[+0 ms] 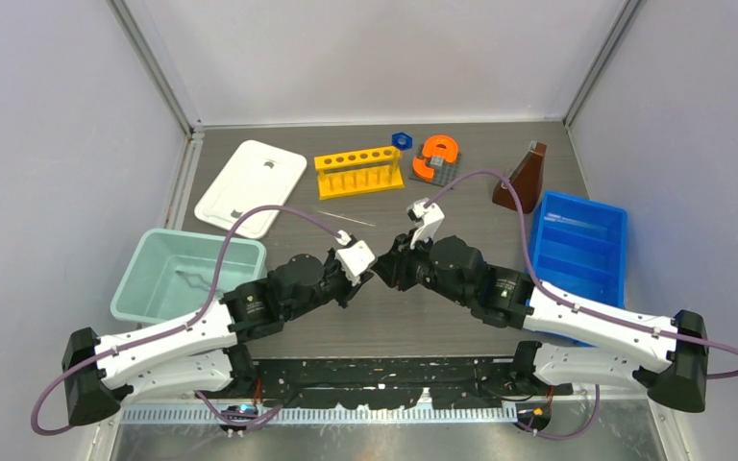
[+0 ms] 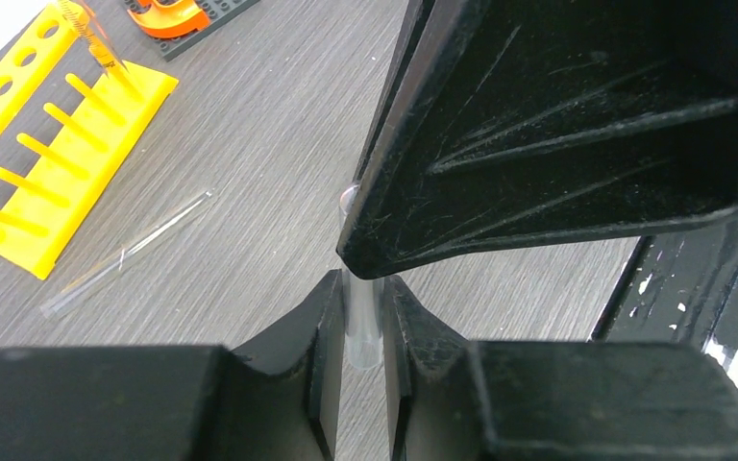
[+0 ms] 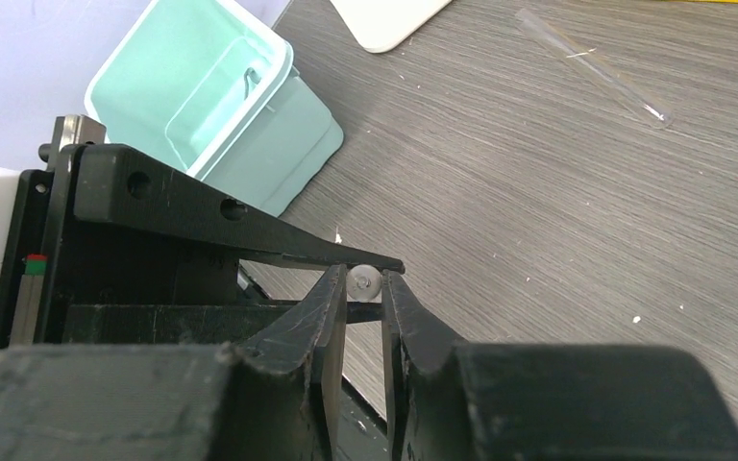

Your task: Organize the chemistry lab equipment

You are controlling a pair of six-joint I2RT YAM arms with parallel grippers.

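Meeting well above the middle of the grey table (image 1: 394,206), the two arms share one clear tube (image 2: 361,331). The left gripper (image 2: 362,293) has its jaws drawn narrow and clamped on the tube's body, which stands upright between its fingers in the left wrist view. The right gripper (image 3: 360,288) has its jaws narrow on either side of the tube's round end, seen end-on at the centre of the right wrist view. A thin clear rod (image 1: 344,218) lies flat on the table just beyond the grippers, apart from both. Beyond it, at upper centre, stands the yellow six-hole rack (image 1: 358,173), with the small blue hexagonal piece (image 1: 402,140) at its upper right corner and the brown pyramid-shaped metronome (image 1: 524,180) further right. The wire metal tongs (image 1: 190,279) lie inside the teal bin (image 1: 130,283) at the left.
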